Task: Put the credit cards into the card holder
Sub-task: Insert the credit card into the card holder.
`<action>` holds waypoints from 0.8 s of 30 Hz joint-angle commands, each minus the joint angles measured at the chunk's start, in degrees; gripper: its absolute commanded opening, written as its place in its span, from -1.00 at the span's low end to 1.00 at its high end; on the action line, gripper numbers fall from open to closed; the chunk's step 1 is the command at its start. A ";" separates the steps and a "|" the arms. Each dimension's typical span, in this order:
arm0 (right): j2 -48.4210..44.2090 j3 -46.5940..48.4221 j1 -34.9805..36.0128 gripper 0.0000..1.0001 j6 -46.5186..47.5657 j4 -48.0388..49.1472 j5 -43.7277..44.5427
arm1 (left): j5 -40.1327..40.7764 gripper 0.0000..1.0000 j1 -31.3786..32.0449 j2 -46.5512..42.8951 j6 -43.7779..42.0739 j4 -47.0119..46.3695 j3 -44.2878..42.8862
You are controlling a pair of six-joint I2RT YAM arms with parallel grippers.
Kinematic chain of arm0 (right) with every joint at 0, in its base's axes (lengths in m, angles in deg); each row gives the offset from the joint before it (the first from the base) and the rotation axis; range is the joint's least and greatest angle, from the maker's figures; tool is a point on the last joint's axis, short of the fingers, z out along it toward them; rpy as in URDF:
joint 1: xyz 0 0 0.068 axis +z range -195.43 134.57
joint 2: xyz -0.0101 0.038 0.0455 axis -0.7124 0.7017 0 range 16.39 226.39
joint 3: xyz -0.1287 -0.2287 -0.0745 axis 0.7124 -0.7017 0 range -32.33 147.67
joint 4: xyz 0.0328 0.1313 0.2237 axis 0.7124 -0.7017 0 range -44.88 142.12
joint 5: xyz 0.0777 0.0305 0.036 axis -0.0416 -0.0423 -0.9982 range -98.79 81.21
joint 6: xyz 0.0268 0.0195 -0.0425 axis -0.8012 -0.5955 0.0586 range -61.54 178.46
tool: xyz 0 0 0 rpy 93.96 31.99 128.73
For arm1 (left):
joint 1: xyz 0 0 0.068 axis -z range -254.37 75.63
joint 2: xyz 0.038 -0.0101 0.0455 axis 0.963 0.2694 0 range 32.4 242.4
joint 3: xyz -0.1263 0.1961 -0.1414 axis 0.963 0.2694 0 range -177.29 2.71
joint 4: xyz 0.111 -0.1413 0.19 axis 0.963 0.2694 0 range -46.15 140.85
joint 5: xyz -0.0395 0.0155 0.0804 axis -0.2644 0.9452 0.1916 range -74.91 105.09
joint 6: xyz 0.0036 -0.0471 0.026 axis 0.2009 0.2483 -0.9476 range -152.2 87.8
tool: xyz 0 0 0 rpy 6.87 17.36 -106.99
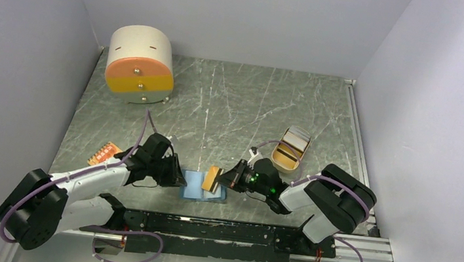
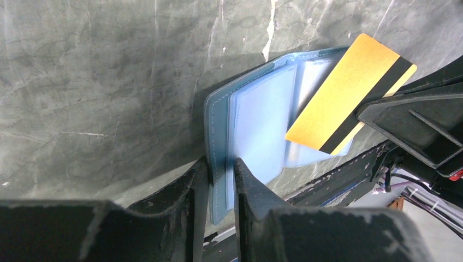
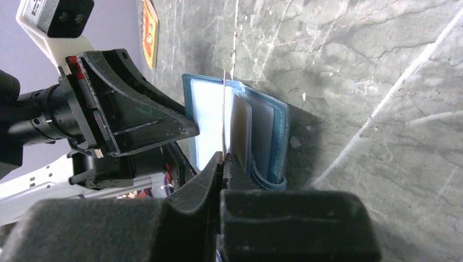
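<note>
The blue card holder (image 1: 196,186) lies open near the table's front edge, its lighter blue sleeves (image 2: 256,125) showing. My left gripper (image 2: 221,169) is part open around the left cover. My right gripper (image 3: 223,158) is shut on an orange-yellow credit card (image 2: 344,93) with a dark stripe. The card's lower corner overlaps the card holder's inner sleeves. In the right wrist view the card (image 3: 224,114) shows edge-on, standing between the card holder's (image 3: 267,125) pages. From above, the card (image 1: 212,179) sits tilted over the holder between both grippers.
A tan oval tray (image 1: 290,149) with more cards stands behind the right arm. A flat orange printed piece (image 1: 105,153) lies left of the left arm. A round cream and orange drawer box (image 1: 140,64) stands at the back left. A metal rail (image 1: 237,234) runs along the front.
</note>
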 commanded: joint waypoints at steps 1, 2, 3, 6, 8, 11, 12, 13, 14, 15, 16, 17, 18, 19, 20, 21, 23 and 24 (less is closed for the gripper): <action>-0.37 -0.80 0.26 -1.00 1.39 -0.18 2.03 | 0.34 -0.44 -0.30 -0.02 0.17 -0.55 0.67; -0.70 -0.72 0.27 -1.00 1.73 -0.83 2.33 | 0.36 -0.44 -0.33 -0.16 0.17 -0.57 0.61; -0.94 -0.64 0.27 -1.00 2.17 -1.68 2.59 | 0.44 -0.44 -0.32 -0.14 0.17 -0.54 0.61; -1.15 0.03 0.27 -1.00 3.23 -2.82 2.45 | 0.05 -0.44 -0.31 0.30 0.26 -1.02 0.77; -0.82 0.47 0.34 -1.00 3.71 -2.70 2.04 | -0.22 -0.45 -0.35 0.75 0.18 -1.41 0.69; 0.08 0.23 0.46 -1.00 3.62 -1.36 1.23 | -0.21 -0.45 -0.31 1.00 0.13 -1.45 0.56; 0.41 -0.01 0.44 -1.00 3.47 -0.59 0.96 | -0.28 -0.45 -0.31 1.00 0.09 -1.40 0.57; 0.68 -0.01 0.51 -1.00 3.38 -0.03 0.72 | -0.24 -0.45 -0.30 0.94 0.09 -1.37 0.51; 1.05 0.06 0.74 -1.00 3.37 0.12 0.57 | -0.19 -0.44 -0.32 0.92 0.09 -1.33 0.44; 1.36 0.27 0.90 -1.00 3.64 -0.03 0.48 | -0.16 -0.44 -0.31 0.96 0.09 -1.31 0.39; 1.57 0.77 1.29 -1.00 4.08 -0.42 0.33 | -0.18 -0.44 -0.33 1.00 0.09 -1.41 0.42; 1.83 1.33 1.66 -1.00 4.50 -1.11 0.20 | -0.28 -0.44 -0.34 1.13 0.15 -1.63 0.42; 1.97 1.88 2.15 -1.00 4.81 -1.80 0.44 | -0.47 -0.44 -0.31 1.38 0.11 -1.85 0.31; 2.04 2.20 2.65 -1.00 4.94 -2.20 0.67 | -0.55 -0.44 -0.32 1.70 0.04 -1.95 0.10; 1.93 2.33 2.99 -1.00 5.02 -2.50 0.99 | -0.66 -0.44 -0.30 2.13 -0.06 -2.01 -0.11; 1.84 2.24 3.23 -1.00 4.90 -2.55 1.26 | -0.66 -0.45 -0.30 2.42 -0.09 -2.03 -0.34; 1.47 2.18 3.45 -1.00 5.29 -3.11 1.65 | -0.86 -0.45 -0.30 2.67 -0.09 -2.30 -0.42; 1.32 2.39 3.54 -1.00 5.50 -3.81 1.67 | -1.05 -0.45 -0.30 2.68 -0.02 -2.56 -0.25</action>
